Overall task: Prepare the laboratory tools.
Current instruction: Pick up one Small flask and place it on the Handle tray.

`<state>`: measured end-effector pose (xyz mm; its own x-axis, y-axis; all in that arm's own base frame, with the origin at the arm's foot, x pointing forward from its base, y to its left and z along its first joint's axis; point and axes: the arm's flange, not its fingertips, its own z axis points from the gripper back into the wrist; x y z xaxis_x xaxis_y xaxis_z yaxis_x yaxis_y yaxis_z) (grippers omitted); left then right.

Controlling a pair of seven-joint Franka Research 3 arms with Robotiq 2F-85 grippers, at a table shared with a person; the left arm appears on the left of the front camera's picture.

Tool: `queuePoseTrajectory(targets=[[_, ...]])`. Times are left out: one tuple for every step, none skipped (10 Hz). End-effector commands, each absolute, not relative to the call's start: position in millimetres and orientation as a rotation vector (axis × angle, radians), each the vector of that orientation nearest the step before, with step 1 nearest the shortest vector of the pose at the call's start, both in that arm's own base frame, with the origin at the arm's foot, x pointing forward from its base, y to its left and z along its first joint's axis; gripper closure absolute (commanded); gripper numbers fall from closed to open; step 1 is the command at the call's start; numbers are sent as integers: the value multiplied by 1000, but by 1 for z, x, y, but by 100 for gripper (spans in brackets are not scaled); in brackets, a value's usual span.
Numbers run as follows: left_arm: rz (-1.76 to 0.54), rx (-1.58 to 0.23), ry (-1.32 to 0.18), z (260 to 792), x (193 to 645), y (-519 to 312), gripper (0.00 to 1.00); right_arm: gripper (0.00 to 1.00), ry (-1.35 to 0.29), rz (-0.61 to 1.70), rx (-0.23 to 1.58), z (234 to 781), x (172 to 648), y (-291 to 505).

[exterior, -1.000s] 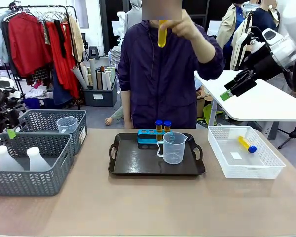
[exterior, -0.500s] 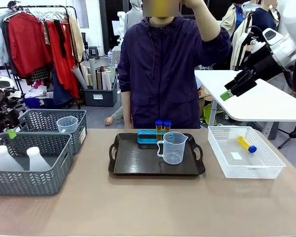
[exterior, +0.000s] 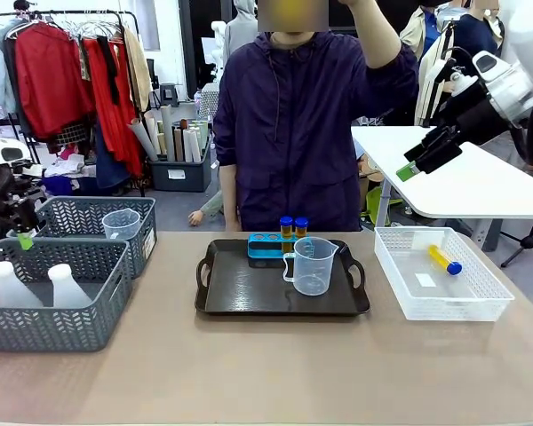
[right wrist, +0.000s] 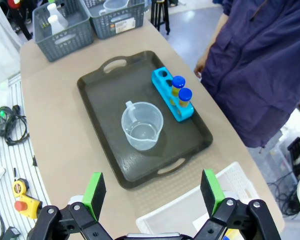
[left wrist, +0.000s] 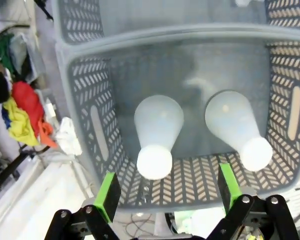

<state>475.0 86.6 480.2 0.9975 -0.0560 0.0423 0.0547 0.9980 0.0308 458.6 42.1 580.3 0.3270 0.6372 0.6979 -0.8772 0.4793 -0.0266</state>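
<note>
Left gripper [left wrist: 167, 184] spread wide above two flasks [left wrist: 159, 120] in grey basket [left wrist: 87, 92], likely lining up a pick (right gripper [right wrist: 152, 192] spread too, parked clear).

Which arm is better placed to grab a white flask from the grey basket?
Left. The open left gripper hangs directly above the two conical flasks in the grey basket; the right gripper sits high, far off beyond the tray.

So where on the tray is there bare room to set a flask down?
The tray's left half is bare, between its left handle and the beaker. Its far middle is crowded: rack, two tubes, beaker close together. The table strip in front of the tray is also free.
</note>
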Motion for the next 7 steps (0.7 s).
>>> queuePoseTrajectory(targets=[[-66,66,-158,465,471,92,0,0,-723,1028,405,581,459,43],[-64,69,-192,460,468,90,0,0,-723,1028,405,581,459,43],[-46,95,-211,456,463,85,0,0,-723,1028,405,581,459,43],[-27,88,-212,449,463,88,0,0,-723,1028,405,581,459,43],[-15,88,-198,448,460,95,0,0,-723,1028,405,581,459,43],[-4,96,-188,449,455,96,0,0,-723,1028,405,581,459,43],[7,92,-189,445,451,93,0,0,-723,1028,405,581,459,43]])
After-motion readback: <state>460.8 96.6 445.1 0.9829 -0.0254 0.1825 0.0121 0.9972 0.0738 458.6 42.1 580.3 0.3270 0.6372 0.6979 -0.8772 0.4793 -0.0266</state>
